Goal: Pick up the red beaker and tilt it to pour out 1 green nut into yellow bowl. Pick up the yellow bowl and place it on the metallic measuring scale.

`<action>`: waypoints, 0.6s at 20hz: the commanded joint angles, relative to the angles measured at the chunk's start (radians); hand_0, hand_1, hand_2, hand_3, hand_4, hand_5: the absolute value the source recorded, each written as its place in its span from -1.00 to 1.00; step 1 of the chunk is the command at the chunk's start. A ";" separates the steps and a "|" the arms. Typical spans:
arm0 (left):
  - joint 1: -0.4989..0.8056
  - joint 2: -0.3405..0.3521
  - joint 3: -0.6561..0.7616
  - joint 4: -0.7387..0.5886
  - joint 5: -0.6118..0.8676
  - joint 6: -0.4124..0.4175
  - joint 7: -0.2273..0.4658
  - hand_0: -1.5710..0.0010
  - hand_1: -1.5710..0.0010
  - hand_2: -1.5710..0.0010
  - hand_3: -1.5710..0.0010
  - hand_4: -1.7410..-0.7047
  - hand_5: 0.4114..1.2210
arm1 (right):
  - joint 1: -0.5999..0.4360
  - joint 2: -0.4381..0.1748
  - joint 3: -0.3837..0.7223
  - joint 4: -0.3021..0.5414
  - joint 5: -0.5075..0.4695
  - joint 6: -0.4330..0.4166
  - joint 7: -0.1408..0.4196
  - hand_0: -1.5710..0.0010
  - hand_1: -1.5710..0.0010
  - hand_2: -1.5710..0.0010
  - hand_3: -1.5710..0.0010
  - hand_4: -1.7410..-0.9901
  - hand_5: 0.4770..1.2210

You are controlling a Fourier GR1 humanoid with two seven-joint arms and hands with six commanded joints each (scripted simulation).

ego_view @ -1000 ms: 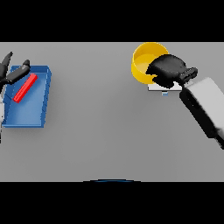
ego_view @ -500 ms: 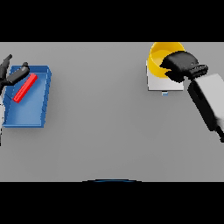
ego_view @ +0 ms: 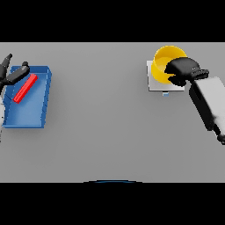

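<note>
Upper right of frame, right hand [ego_view: 182,70] grips the yellow bowl [ego_view: 163,61] over the metallic scale [ego_view: 154,83] — placement step; next, lower and release — left hand [ego_view: 11,72], fingers relaxed, idles upper left.

— Grey desk [ego_view: 105,132], plain and matte, filling the whole view from side to side.
— Any walls, floor or windows?
— None in sight; only the flat grey top.
— Light?
— Even and soft, slightly paler toward the near edge, faint shadows only. No lamp visible.
</note>
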 commanded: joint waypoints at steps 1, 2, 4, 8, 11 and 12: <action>-0.009 0.003 0.002 0.017 -0.002 -0.001 0.004 1.00 1.00 1.00 1.00 0.73 -0.07 | 0.006 -0.003 -0.002 -0.003 -0.005 -0.002 -0.008 -1.00 -1.00 -0.76 -0.80 -1.00 1.00; -0.009 0.000 0.002 0.018 -0.003 0.001 0.001 1.00 1.00 1.00 1.00 0.73 -0.08 | 0.006 -0.003 -0.005 0.001 -0.008 -0.009 -0.014 -1.00 -1.00 -0.75 -0.84 -1.00 1.00; -0.005 0.005 0.001 0.014 -0.004 -0.003 0.003 1.00 1.00 1.00 1.00 0.74 -0.09 | 0.002 -0.004 -0.008 0.008 -0.011 -0.002 -0.008 -0.99 -0.90 -0.83 -0.59 -1.00 1.00; -0.003 -0.003 -0.004 0.013 -0.001 -0.004 -0.002 1.00 1.00 1.00 1.00 0.75 -0.11 | -0.010 0.010 -0.024 0.027 -0.029 0.027 0.018 -0.46 -0.22 -0.08 0.12 -0.52 0.44; 0.000 -0.007 0.003 0.010 0.009 -0.002 -0.017 1.00 1.00 1.00 1.00 0.74 -0.13 | -0.009 0.021 -0.041 0.027 -0.053 0.057 0.039 0.23 0.29 0.40 0.50 -0.35 0.11; -0.005 -0.008 0.003 0.022 0.004 0.002 -0.016 1.00 1.00 1.00 1.00 0.75 -0.14 | -0.007 0.012 -0.040 0.020 -0.055 0.063 0.024 0.38 0.41 0.52 0.59 -0.32 0.04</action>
